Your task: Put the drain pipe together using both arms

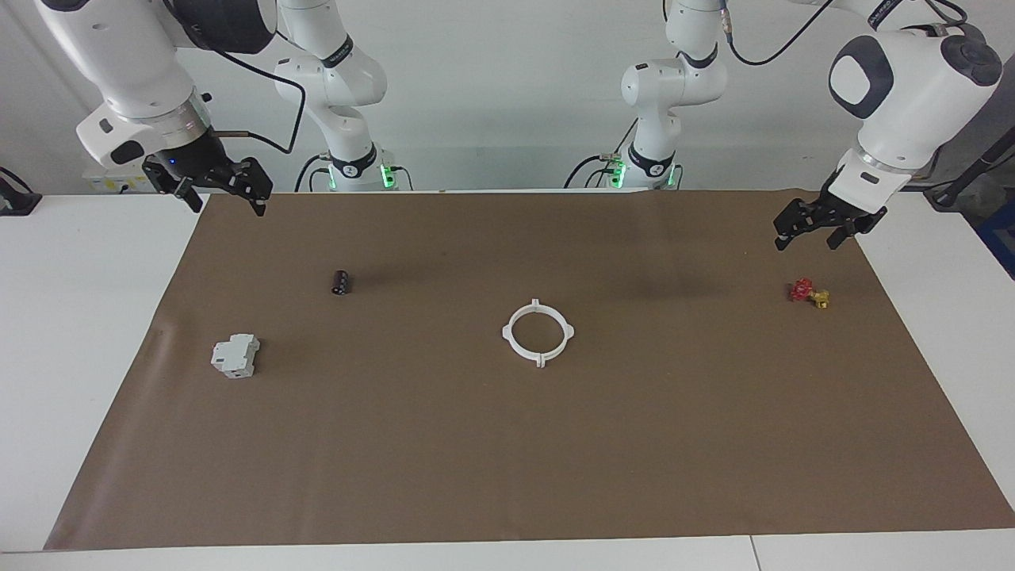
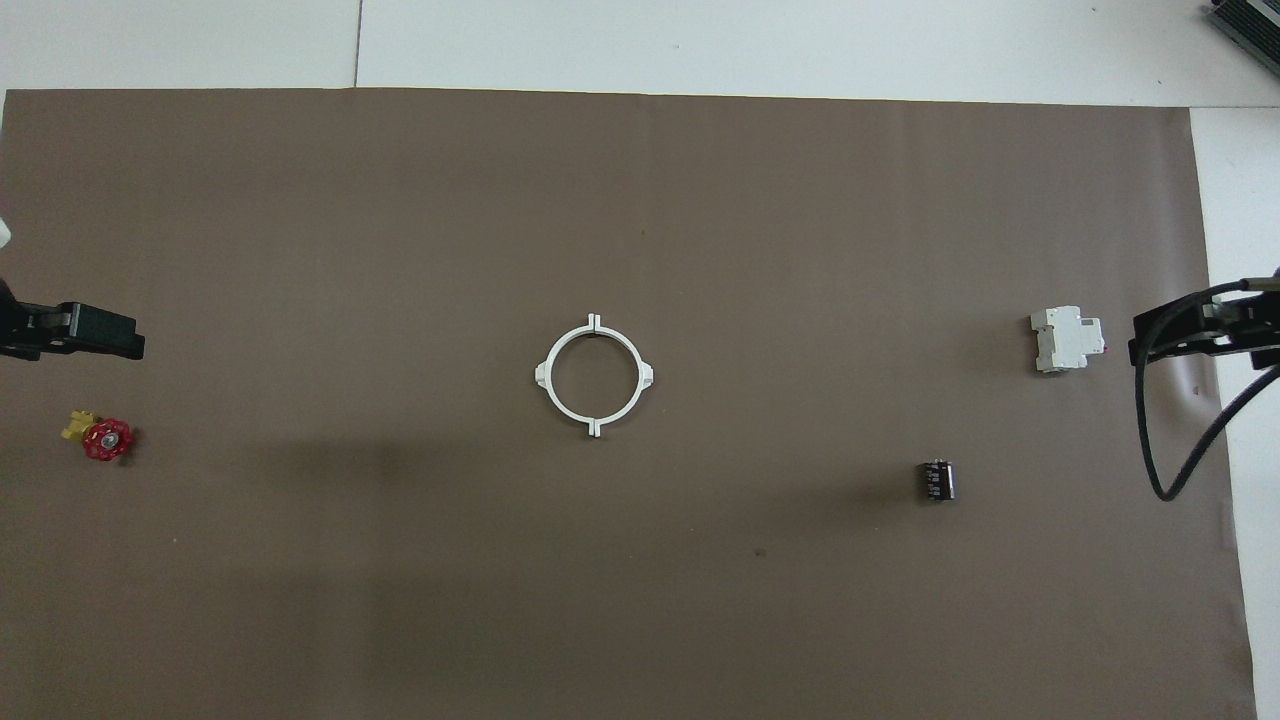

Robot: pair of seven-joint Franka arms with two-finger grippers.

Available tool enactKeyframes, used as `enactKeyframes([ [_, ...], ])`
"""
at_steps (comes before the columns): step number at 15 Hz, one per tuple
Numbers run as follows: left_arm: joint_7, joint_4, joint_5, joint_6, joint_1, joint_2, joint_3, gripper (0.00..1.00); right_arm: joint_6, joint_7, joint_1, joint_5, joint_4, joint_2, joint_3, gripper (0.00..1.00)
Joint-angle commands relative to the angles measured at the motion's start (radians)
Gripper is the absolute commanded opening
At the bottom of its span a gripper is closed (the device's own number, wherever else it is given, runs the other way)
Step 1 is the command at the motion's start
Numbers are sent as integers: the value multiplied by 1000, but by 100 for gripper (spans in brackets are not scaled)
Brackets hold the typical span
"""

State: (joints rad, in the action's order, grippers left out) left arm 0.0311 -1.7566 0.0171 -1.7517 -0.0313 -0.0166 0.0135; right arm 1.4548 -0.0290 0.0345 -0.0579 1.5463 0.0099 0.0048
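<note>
The drain pipe (image 1: 510,333) lies flat on the middle of the brown mat (image 1: 555,460) as one white ring with four small tabs, its two halves joined. It also shows in the overhead view (image 2: 546,375). My left gripper (image 1: 805,242) is open and empty, raised over the mat's edge at the left arm's end, above a small red and yellow valve (image 1: 807,293). My right gripper (image 1: 228,208) is open and empty, raised over the mat's edge at the right arm's end. Both grippers show at the overhead view's sides: the left gripper (image 2: 90,333), the right gripper (image 2: 1180,335). Neither touches the ring.
A grey-white blocky box (image 1: 235,356) stands at the right arm's end of the mat. A small black cylinder (image 1: 341,281) lies nearer to the robots than the box. The red and yellow valve (image 2: 100,437) lies at the left arm's end.
</note>
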Motion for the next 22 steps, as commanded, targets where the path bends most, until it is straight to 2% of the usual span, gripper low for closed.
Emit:
enactKeyframes([
  [1, -43, 176, -5, 120, 33, 58, -1, 100, -8, 0, 13, 21, -5, -4, 7, 100],
  [2, -43, 239, -9, 189, 36, 88, 0, 100, -8, 0, 13, 21, -5, -4, 6, 100],
  [3, -42, 255, -9, 214, 30, 95, 0, 100, -8, 0, 13, 21, -5, -4, 6, 100],
  [12, -40, 224, 0, 193, 68, 84, -1, 100, -8, 0, 13, 21, -5, -4, 7, 100],
  [22, -31, 213, 0, 187, 54, 81, -1, 100, -8, 0, 13, 21, -5, -4, 7, 100],
])
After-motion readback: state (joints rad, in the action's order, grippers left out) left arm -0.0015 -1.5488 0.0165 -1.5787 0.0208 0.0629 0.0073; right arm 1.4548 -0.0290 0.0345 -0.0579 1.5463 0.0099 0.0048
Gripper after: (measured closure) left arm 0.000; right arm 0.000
